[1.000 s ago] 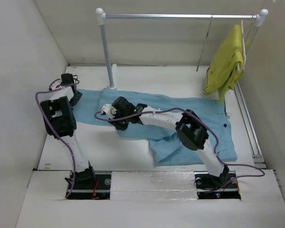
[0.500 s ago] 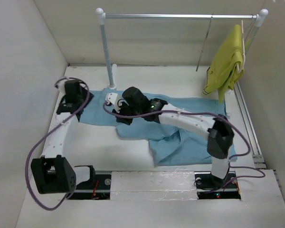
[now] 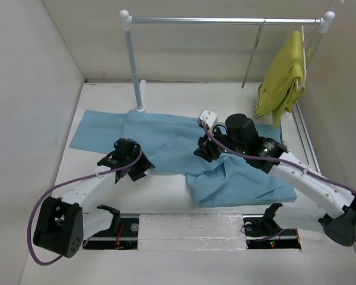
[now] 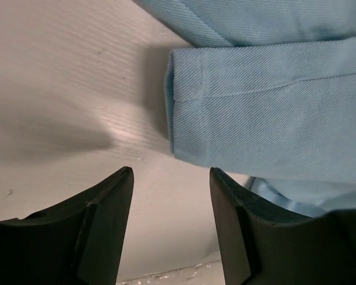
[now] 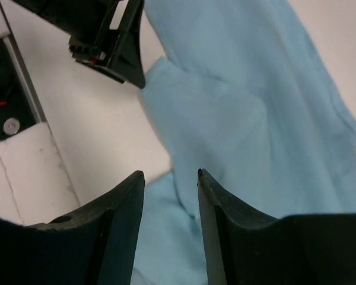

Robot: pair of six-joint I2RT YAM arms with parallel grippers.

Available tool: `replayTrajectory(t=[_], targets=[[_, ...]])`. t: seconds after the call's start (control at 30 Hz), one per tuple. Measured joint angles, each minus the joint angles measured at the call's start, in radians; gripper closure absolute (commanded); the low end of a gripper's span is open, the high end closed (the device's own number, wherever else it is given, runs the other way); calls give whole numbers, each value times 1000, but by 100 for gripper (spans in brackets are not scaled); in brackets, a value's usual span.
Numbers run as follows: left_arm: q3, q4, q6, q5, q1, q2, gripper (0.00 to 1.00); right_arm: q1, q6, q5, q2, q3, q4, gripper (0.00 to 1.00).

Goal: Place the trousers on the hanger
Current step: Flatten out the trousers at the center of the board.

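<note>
The light blue trousers (image 3: 166, 139) lie spread flat on the white table, one leg folded toward the near right. My left gripper (image 3: 133, 166) is open and empty, low over bare table at the near edge of a trouser leg; its hem (image 4: 255, 113) lies just beyond the fingers (image 4: 110, 219). My right gripper (image 3: 205, 151) is open and empty above the middle of the trousers (image 5: 255, 119). The grey wire hanger (image 3: 253, 56) hangs from the rail at the back, seen edge-on.
A metal rail (image 3: 225, 21) on white posts (image 3: 133, 65) spans the back. A yellow-green garment (image 3: 282, 83) hangs at its right end. White walls close in both sides. My left gripper (image 5: 110, 41) shows in the right wrist view.
My left arm swung from the far left end of the trousers to their near edge. My right arm moved right, from the left part to the middle. Both stay empty.
</note>
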Motion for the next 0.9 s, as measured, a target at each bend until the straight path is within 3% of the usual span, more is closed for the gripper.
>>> replayTrajectory(t=[0.13, 0.17, 0.2, 0.23, 0.27, 0.4, 0.6, 0.7, 0.9], targets=[[6, 69, -14, 3, -55, 98, 50, 0, 44, -10, -71, -101, -2, 53], [7, 86, -15, 3, -65, 124, 54, -1, 50, -10, -72, -109, -7, 53], [7, 101, -19, 3, -70, 149, 61, -1, 53, -8, -72, -114, -8, 53], [7, 115, -24, 3, -71, 171, 75, -1, 56, -7, -71, -116, -13, 53], [8, 129, -29, 3, -71, 186, 99, 0, 56, -4, -72, -116, -17, 53], [47, 108, -25, -45, -73, 206, 100, -6, 60, 8, -88, -116, -26, 54], [193, -45, 35, -230, -73, 118, 100, -19, 59, 7, -106, -119, -27, 54], [413, -181, 75, -307, -69, 24, 100, -22, 55, 6, -106, -119, -39, 54], [916, -526, 141, -548, -63, -2, 100, -60, 28, -6, -105, -119, -95, 54]])
